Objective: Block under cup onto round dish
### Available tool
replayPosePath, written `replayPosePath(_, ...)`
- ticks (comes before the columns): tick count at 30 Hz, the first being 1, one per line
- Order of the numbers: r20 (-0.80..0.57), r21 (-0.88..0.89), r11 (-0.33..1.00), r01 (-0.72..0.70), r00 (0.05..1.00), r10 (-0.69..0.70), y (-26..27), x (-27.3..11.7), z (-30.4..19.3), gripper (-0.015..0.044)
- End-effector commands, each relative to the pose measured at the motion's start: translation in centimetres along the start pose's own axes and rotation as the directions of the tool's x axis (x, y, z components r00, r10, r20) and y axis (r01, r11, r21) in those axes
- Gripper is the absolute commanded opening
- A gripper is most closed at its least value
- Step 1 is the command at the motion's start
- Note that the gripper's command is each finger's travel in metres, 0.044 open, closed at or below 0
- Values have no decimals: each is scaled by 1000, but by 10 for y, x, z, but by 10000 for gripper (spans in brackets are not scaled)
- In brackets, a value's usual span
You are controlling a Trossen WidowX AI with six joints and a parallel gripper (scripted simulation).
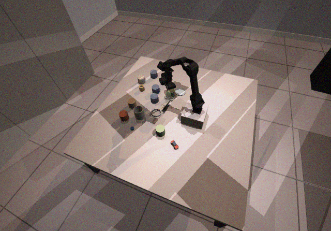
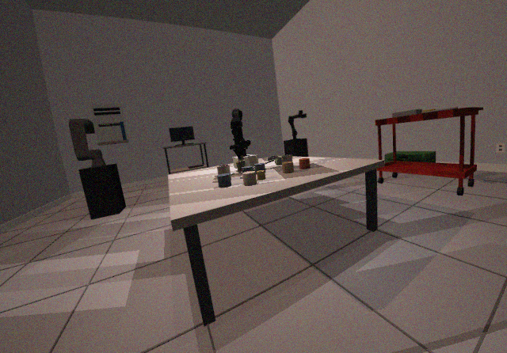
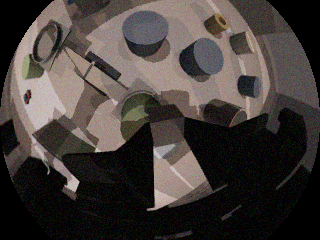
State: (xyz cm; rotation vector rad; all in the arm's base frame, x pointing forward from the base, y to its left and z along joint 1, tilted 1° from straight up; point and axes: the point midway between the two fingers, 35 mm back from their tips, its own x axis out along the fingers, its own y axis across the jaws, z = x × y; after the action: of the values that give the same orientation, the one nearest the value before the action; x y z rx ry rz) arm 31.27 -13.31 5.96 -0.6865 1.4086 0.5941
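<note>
Table point(image 1: 149, 156) point(image 2: 286, 191) point(image 3: 107, 27) hosts handover: black arm point(image 1: 194, 85) point(image 2: 237, 130) arches high, gripper point(image 1: 170, 86) point(image 2: 240, 157) point(image 3: 164, 123) partly closed, lowered over green cup near dish. Balance point(image 1: 164, 105) point(image 3: 103, 66) keeps one green cup point(image 1: 170, 92) point(image 2: 240, 164) point(image 3: 136, 116), presumably decoy, best untouched; twin cup point(image 1: 160, 130) point(image 2: 278, 160) point(image 3: 31, 67) stands aside, leaving dish point(image 1: 180, 91) point(image 3: 166, 150) uncovered for block.

Can see a small toy car point(image 1: 174, 144) point(image 3: 27, 96) on the counter point(image 1: 227, 148) point(image 2: 196, 203) point(image 3: 47, 97), well apart from a red-orange cylinder point(image 1: 123, 115) point(image 2: 304, 163). Can also see a gray open container point(image 1: 138, 113) point(image 2: 287, 158) beside the cylinder, and farther off a red cart point(image 2: 429, 169).
</note>
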Motion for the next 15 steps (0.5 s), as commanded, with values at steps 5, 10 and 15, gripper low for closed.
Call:
replayPosePath(5,-8,29,1000,-11,1000,11,-9,13,-44,0)
replayPosePath(10,-16,42,999,-16,1000,17,-11,19,-68,0)
replayPosePath(15,-23,30,999,-26,999,27,-10,28,-95,0)
